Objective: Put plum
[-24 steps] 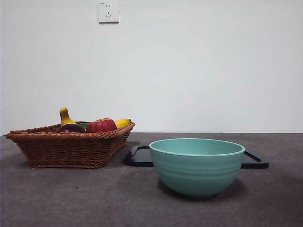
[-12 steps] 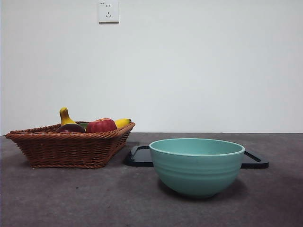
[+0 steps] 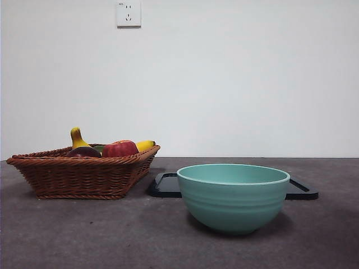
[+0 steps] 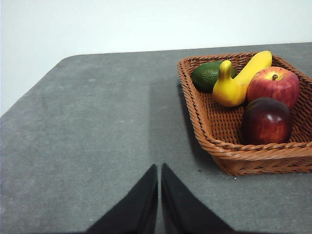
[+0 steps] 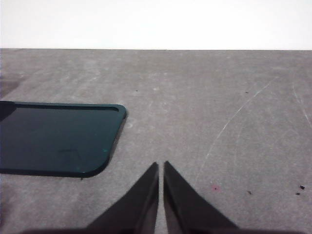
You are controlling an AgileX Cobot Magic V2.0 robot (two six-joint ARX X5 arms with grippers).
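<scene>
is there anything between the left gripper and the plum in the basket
Only the basket's near woven rim lies between the shut left gripper and the plum. From above the plum is uncovered; the red apple sits close behind it.

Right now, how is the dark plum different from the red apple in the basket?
The smooth, dark maroon plum is almost blackish all over, while the bright red apple has yellowish streaks. The apple shows a small stem on top; the plum shows none. The plum lies nearest the brown woven wicker basket's rim, the apple behind it. Both are round, shiny and sit in that basket.
</scene>
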